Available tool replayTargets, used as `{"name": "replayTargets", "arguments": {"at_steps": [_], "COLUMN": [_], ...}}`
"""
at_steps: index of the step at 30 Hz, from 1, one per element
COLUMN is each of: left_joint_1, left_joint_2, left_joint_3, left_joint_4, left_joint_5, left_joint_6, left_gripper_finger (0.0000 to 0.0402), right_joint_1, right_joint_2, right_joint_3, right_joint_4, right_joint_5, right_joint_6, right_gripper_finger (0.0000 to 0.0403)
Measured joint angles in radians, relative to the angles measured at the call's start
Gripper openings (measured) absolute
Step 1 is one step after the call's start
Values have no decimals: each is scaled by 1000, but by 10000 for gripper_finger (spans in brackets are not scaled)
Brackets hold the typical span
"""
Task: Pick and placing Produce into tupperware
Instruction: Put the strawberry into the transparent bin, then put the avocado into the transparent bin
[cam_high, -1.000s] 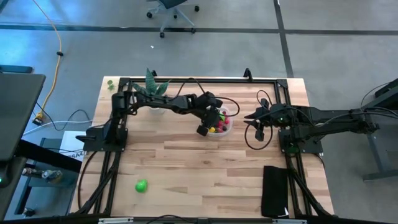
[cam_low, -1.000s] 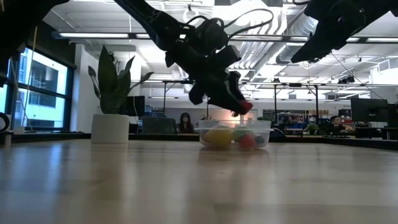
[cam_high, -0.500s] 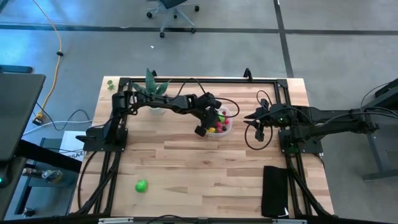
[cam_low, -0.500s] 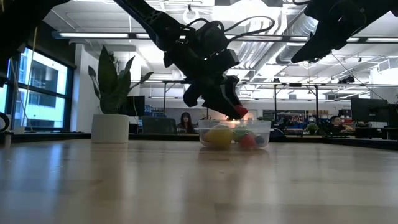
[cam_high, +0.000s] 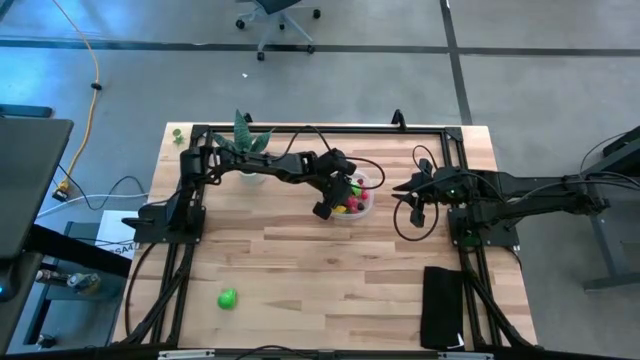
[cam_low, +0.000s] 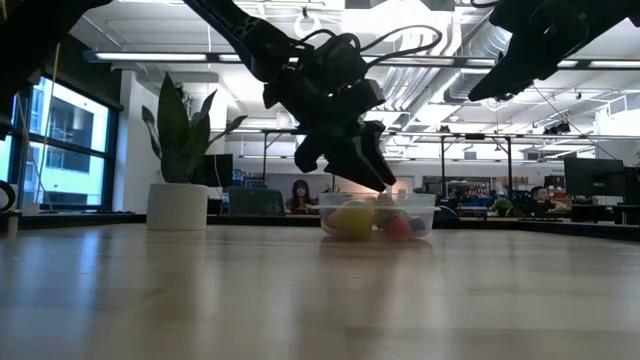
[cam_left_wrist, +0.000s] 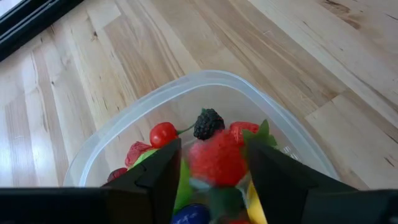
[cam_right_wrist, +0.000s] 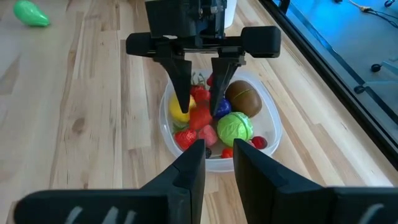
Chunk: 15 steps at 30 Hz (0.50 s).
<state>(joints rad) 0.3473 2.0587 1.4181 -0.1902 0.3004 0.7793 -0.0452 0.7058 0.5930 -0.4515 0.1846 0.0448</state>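
The tupperware (cam_right_wrist: 273, 124), a clear round tub, stands mid-table toward the far edge and holds several pieces of produce: red, yellow, green, brown and a dark berry. My left gripper (cam_right_wrist: 199, 106) hangs over it, slanting down, open. A red strawberry (cam_left_wrist: 217, 163) lies between its fingertips, on the pile in the tub. One green piece of produce (cam_high: 228, 298) rests on the table near the front left. My right gripper (cam_right_wrist: 219, 152) waits above the table to the right of the tub (cam_high: 368, 205), open by a narrow gap and with nothing between its fingers.
A spiky plant in a white pot (cam_low: 180, 170) stands at the far left, behind my left arm. A flat black thing (cam_high: 443, 305) lies at the near right. Bare wood stretches across the table's near half. People sit in the room behind.
In the low view the red strawberry showed at my left gripper's fingertips above the tub's rim. It no longer shows there and has dropped among the produce in the tupperware. My left gripper has tipped slightly downward over the tub.
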Motion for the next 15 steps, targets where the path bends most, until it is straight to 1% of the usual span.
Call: {"name": "replayTargets", "arguments": {"at_steps": [4, 7, 13, 15], "left_joint_1": [0, 0, -3, -3], "left_joint_2": [0, 0, -17, -38], "left_joint_3": [0, 0, 0, 0], "left_joint_4": [0, -1, -45, -92], "left_joint_5": [-9, -11, 12, 26], "left_joint_6": [2, 15, 28, 14], "left_gripper_finger": [210, 227, 232, 232], "right_joint_1": [0, 0, 0, 0], "right_joint_2": [0, 0, 0, 0], "right_joint_3": [0, 0, 0, 0], "right_joint_4": [0, 0, 0, 0], "right_joint_5": [0, 0, 0, 0], "right_joint_6": [0, 0, 0, 0], "right_gripper_finger": [73, 73, 73, 73]}}
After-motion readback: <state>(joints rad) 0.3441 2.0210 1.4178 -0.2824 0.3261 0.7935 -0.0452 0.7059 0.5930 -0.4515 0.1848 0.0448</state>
